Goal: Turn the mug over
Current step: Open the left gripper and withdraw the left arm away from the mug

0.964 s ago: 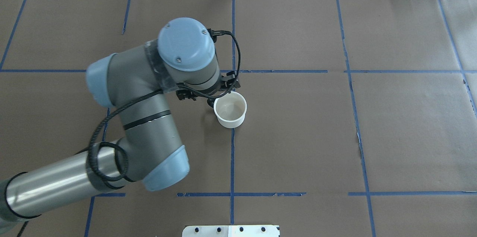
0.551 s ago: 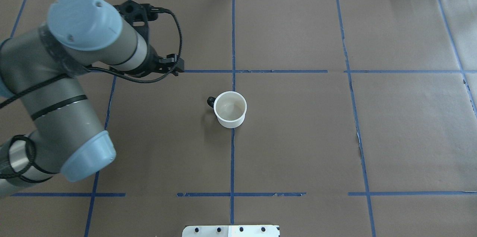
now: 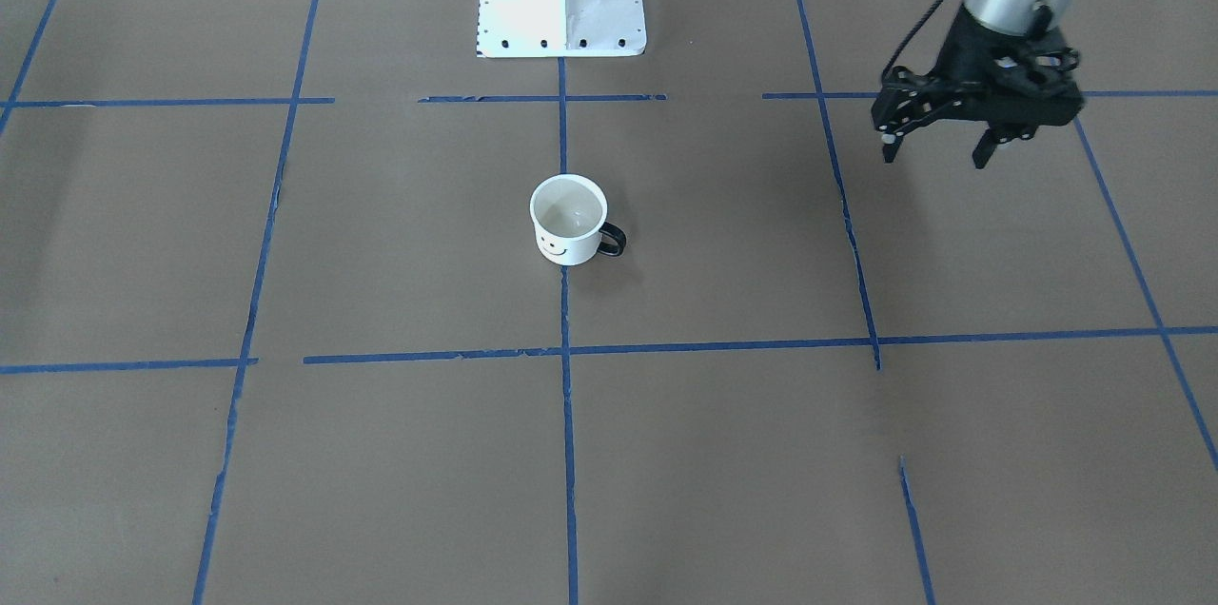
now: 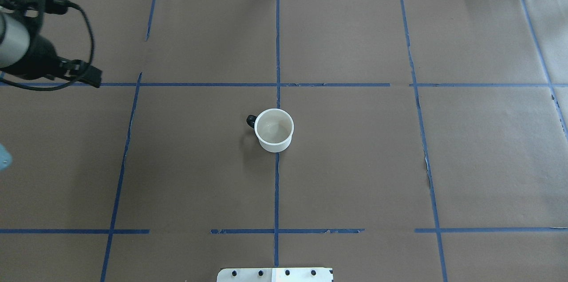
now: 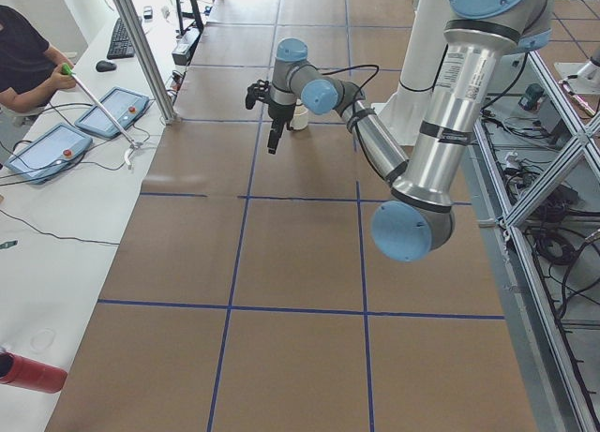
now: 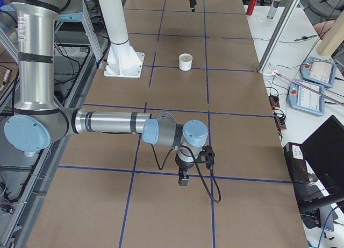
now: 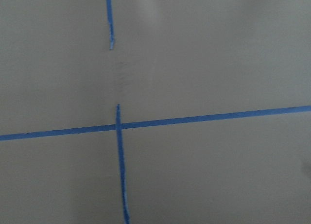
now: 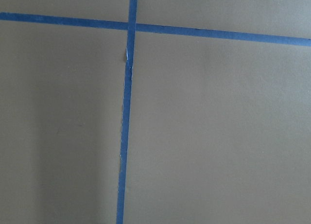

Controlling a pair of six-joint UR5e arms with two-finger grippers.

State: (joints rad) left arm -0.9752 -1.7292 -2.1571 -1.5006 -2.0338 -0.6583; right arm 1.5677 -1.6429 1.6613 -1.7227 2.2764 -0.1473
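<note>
The white mug (image 3: 568, 223) with a black smiley face stands upright, mouth up, on the brown table on a blue tape line. Its black handle (image 3: 613, 240) points toward my left side. It also shows in the overhead view (image 4: 274, 130) and in the exterior right view (image 6: 185, 62). My left gripper (image 3: 935, 154) is open and empty, hovering far from the mug at the table's left part. In the overhead view only its wrist (image 4: 31, 58) shows, at the left edge. My right gripper (image 6: 183, 178) hangs low over the table's right end; I cannot tell whether it is open or shut.
The white robot base plate (image 3: 561, 15) sits behind the mug at the table's near edge. Blue tape lines (image 4: 277, 51) divide the brown table cover. An operator (image 5: 23, 62) and control tablets (image 5: 111, 111) are on the far side bench.
My left arm has drawn back from the mug's handle, far to the left and up. The mug stays upright in the same spot.
</note>
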